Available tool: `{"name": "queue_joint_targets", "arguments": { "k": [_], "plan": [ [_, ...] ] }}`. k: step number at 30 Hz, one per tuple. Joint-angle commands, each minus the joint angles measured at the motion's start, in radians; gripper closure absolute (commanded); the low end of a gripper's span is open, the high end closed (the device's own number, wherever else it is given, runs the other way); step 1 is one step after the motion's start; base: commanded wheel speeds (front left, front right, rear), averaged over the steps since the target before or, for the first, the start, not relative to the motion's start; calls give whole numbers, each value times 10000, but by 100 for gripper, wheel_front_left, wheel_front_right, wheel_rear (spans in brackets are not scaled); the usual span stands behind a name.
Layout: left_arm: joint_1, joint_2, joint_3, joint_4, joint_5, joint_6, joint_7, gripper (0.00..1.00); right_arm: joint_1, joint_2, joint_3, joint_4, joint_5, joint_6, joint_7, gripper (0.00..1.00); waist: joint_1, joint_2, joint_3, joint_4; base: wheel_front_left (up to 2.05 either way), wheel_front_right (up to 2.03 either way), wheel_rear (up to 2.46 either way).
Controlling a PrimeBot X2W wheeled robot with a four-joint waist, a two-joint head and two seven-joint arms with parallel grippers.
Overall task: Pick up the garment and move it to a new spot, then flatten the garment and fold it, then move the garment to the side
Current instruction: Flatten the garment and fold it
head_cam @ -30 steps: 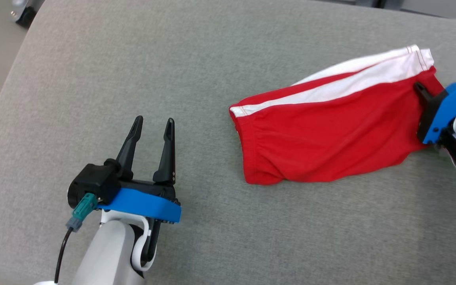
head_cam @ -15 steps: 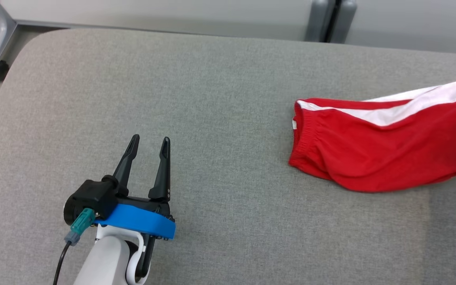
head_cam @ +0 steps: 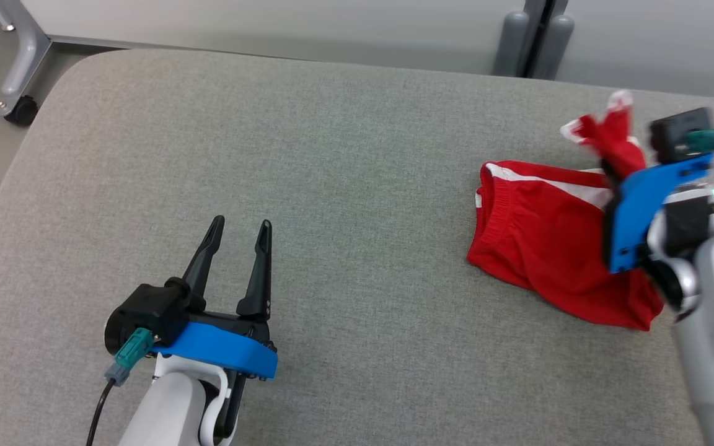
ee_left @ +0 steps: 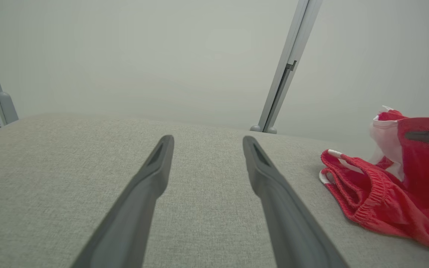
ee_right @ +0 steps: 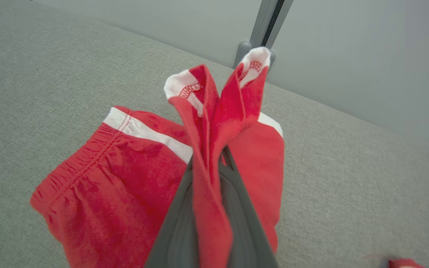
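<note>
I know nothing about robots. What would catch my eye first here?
The bright red shorts with white trim stand out on the grey padded surface at the right. The right gripper is shut on one end of them, holding it up off the surface. At the lower left, the left gripper sits open with nothing between its fingers.

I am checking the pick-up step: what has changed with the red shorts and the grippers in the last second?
The right gripper, fingers shut on the leg hem, has lifted that end of the red shorts, so the cloth bunches up; the waistband end still lies on the grey surface. The left gripper stays open and idle.
</note>
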Motion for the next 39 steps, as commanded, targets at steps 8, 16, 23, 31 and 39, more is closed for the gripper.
{"name": "queue_joint_targets", "arguments": {
  "k": [8, 16, 23, 31, 39],
  "plan": [
    [-198, -68, -17, 14, -50, -74, -43, 0, -408, 1070, 1219, 675, -391, 3, 730, 100, 1, 0, 190, 263, 0, 0, 0],
    [-140, -95, 27, 135, -94, -74, -43, 0, -579, 1250, 2053, 993, 254, 1, 600, 0, 1, 0, 94, 213, 0, 0, 0],
    [141, 25, 143, 180, 2, -74, -42, 0, -218, 654, 1794, -740, 1731, 0, -534, 0, 1, 0, -257, -106, 0, 0, 0],
    [132, 108, 125, 235, 26, -75, -44, 0, 1225, -265, -13, -1579, 740, 3, -1521, 0, 1, 0, -475, -331, 0, 0, 0],
    [-157, 134, 23, 158, 27, -75, -44, 0, 2002, 455, -757, -573, -713, 3, -3063, 0, 1, 0, -132, -311, 0, 0, 0]
  ]
}}
